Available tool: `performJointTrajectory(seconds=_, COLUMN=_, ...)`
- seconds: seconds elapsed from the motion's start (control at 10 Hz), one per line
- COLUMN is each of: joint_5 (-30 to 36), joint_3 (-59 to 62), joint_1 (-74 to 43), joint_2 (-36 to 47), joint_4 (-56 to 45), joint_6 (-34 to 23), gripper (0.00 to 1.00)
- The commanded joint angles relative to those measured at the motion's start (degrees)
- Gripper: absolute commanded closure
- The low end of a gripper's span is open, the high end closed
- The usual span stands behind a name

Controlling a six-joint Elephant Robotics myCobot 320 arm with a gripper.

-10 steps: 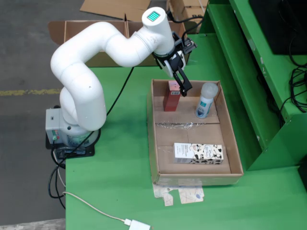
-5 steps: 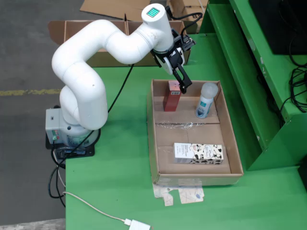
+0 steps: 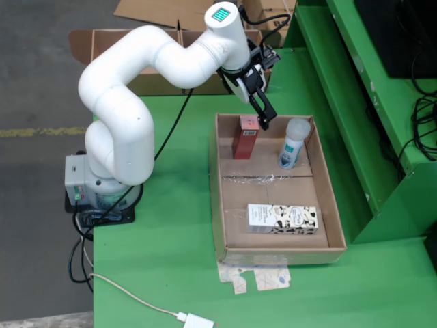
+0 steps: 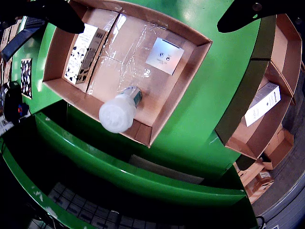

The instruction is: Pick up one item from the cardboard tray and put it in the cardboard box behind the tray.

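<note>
A cardboard tray (image 3: 229,205) lies on the green table. It holds an upright red box (image 3: 246,135), a white bottle with a pale cap (image 3: 295,142) and a flat cow-patterned carton (image 3: 282,219). My black gripper (image 3: 263,121) hangs over the tray's far end, just above and right of the red box, open and empty. In the wrist view the fingers stand wide apart around the gripper's middle (image 4: 150,24), with the tray (image 4: 183,90), red box top (image 4: 164,56), bottle (image 4: 119,112) and carton (image 4: 86,50) below. The cardboard box (image 3: 109,48) behind the tray holds a white carton (image 4: 263,102).
A green shelf frame (image 3: 355,123) runs along the tray's right side in the fixed view. The arm's base (image 3: 99,184) stands at the table's left edge. A white cable and plug (image 3: 194,320) lie at the front. Paper scraps (image 3: 259,277) lie before the tray.
</note>
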Motion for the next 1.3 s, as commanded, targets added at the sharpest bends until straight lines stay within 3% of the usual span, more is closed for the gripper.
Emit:
performJointTrajectory(seconds=0.0, joint_5=-0.24, joint_3=11.57, joint_1=-1.38, joint_2=-5.03, joint_4=-2.29, joint_6=-0.7, gripper=0.0)
performJointTrajectory(seconds=0.2, joint_5=0.6, joint_3=23.85, joint_1=-3.08, joint_2=-13.35, joint_4=-6.37, joint_6=-1.58, gripper=0.0)
performJointTrajectory(seconds=0.5, joint_5=2.69, joint_3=64.3, joint_1=-6.92, joint_2=-36.8, joint_4=-24.88, joint_6=-2.22, gripper=0.0)
performJointTrajectory(seconds=0.6, joint_5=2.76, joint_3=69.43, joint_1=-7.26, joint_2=-40.06, joint_4=-26.12, joint_6=-2.25, gripper=0.0)
performJointTrajectory(seconds=1.2, joint_5=2.5, joint_3=69.43, joint_1=-5.86, joint_2=-41.96, joint_4=-22.5, joint_6=-2.26, gripper=0.0)
